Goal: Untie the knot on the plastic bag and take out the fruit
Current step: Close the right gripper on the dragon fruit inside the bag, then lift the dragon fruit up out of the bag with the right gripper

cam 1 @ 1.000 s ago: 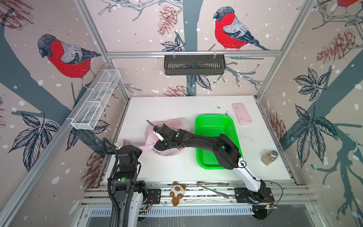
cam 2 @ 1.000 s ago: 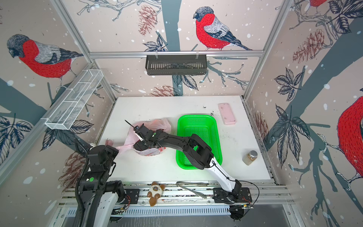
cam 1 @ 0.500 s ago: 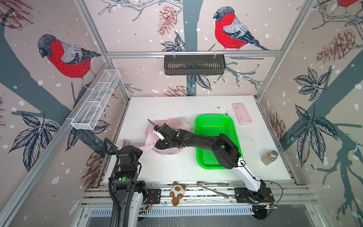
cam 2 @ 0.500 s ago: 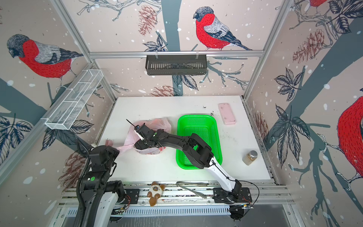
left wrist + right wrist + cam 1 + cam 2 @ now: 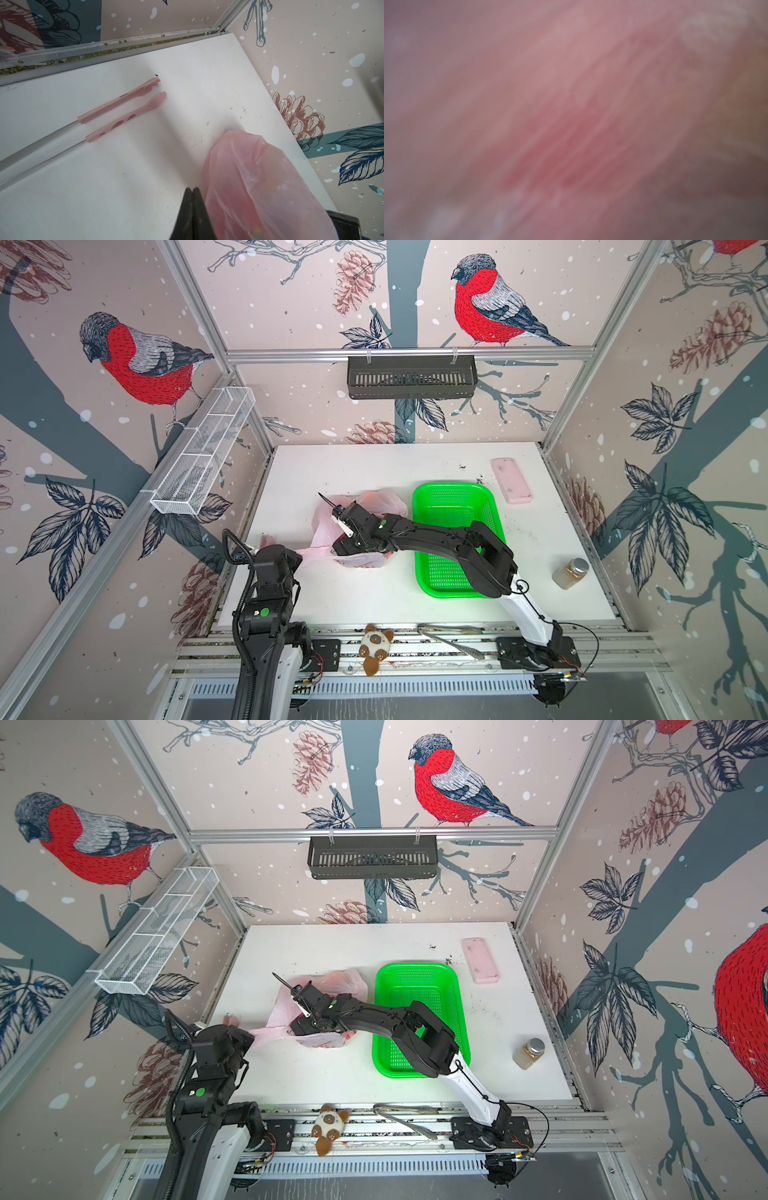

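Observation:
The pale pink plastic bag (image 5: 384,502) lies crumpled left of the table's middle in both top views. My right gripper (image 5: 347,548) reaches across and is sunk into the bag (image 5: 347,981); its fingers are hidden. The right wrist view is filled with blurred pink plastic (image 5: 571,104). A taut strand of the bag (image 5: 312,553) runs to my left gripper (image 5: 192,190), which is shut, with plastic (image 5: 259,187) bulging beside it. Something red (image 5: 387,555) shows through the bag's near side. The fruit and the knot are otherwise hidden.
A green basket (image 5: 453,488) stands right of the bag, under my right forearm. A pink slab (image 5: 511,481) lies at the back right and a jar (image 5: 571,572) near the right edge. Pink-tipped tongs (image 5: 124,99) lie by the left wall. A plush toy (image 5: 376,649) sits on the front rail.
My right wrist has drifted slightly to the right inside the bag. The left arm and the stretched strand have shifted slightly too.

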